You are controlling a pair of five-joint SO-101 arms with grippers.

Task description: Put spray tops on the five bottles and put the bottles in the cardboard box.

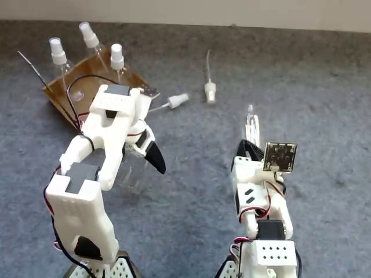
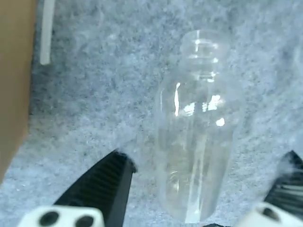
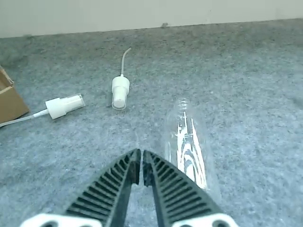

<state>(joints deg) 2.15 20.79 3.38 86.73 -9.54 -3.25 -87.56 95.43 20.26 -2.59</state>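
Straddling a clear, uncapped plastic bottle that lies on its side, the left gripper is spread wide. One black ribbed finger stands off each flank of the bottle, and neither touches it (the open neck points away from the wrist). In the high view this pair sits at about eight o'clock on the grey carpeted table.

The right gripper is pinched closed on nothing. Its tips meet just beside a second clear topless bottle, which lies at about three o'clock with its neck pointing toward twelve.

Farther out toward twelve, two loose white spray tops with thin dip tubes lie on the carpet. One spray top is near the middle, and the other spray top lies closer to the box.

The flat brown cardboard box sits at ten o'clock. It holds three clear bottles already fitted with white spray tops, all upright.
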